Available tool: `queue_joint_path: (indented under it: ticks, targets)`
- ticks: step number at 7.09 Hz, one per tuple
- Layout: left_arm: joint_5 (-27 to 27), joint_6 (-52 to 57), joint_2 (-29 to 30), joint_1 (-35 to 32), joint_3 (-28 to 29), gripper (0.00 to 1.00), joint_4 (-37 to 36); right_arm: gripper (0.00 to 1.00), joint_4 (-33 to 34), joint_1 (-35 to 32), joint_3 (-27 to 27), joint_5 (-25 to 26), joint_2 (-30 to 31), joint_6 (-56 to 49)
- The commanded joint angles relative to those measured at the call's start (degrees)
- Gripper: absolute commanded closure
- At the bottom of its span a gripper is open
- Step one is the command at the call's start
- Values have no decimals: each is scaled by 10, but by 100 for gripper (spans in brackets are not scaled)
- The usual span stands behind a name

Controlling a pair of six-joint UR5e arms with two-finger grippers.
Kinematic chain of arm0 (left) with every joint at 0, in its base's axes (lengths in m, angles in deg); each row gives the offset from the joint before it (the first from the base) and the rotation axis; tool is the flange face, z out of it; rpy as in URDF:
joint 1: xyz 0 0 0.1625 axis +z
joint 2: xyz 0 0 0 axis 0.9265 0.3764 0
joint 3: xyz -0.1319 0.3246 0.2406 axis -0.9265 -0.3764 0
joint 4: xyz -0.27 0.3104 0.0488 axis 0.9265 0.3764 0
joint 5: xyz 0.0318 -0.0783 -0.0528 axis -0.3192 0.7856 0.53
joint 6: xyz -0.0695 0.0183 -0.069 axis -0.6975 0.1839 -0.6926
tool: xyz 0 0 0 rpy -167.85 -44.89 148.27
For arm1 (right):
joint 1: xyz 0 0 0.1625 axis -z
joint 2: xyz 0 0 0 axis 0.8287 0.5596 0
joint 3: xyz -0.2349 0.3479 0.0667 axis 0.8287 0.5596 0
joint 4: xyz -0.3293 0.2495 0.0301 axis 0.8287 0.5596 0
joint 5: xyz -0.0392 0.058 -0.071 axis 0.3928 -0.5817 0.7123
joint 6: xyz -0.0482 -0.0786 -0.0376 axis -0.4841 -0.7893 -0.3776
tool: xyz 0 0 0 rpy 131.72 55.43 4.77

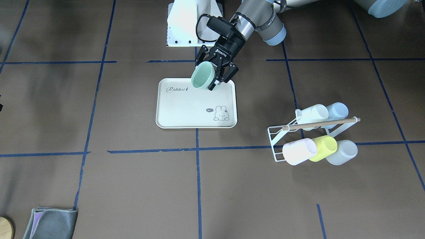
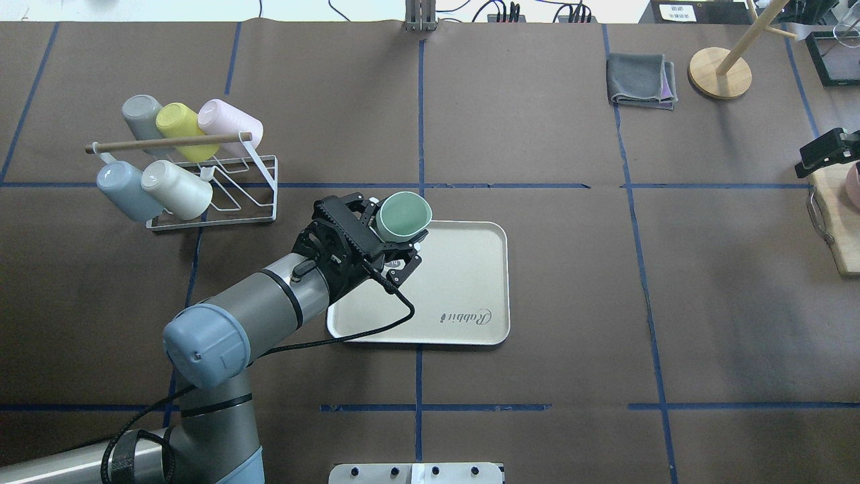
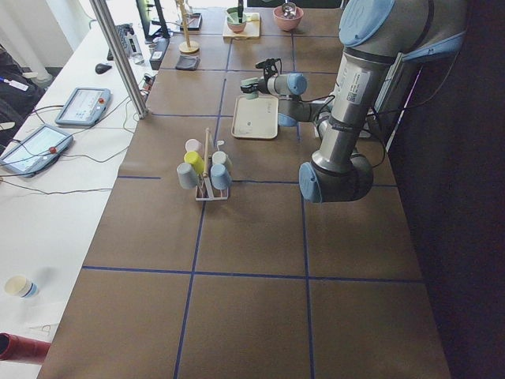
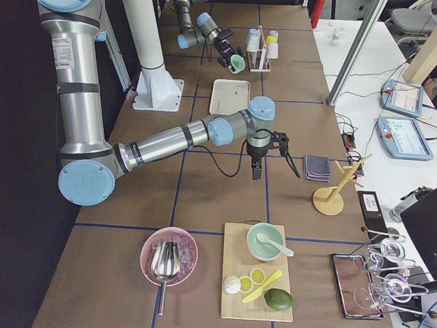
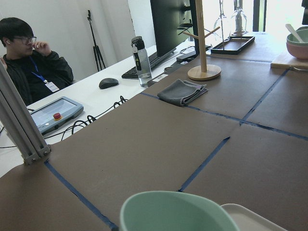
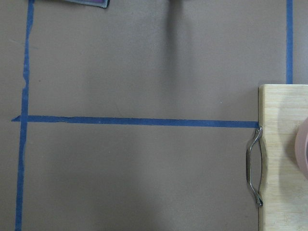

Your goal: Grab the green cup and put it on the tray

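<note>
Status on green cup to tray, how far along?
Done: the green cup is grasped and off the table, clamped in the left tool. In hand: it hangs tilted over the middle of the tray, apparently not touching it. Left: lower it, stand it on the tray, open the tool and back away.

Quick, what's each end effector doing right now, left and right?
Left end effector: closed, holding the green cup.
Right end effector: open, empty, above the table; whether it is moving cannot be told from these views.
</note>
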Motion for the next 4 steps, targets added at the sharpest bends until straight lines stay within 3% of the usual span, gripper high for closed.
queue_joint_path:
  ticks: [1,2,4]
  targets:
    - [0,-57,22,6,77,69,98,0,0,0,1,0,0,0]
    - [0,-72,44,6,135,69,145,0,0,0,1,0,0,0]
    - [0,-98,56,10,188,69,223,0,0,0,1,0,0,1]
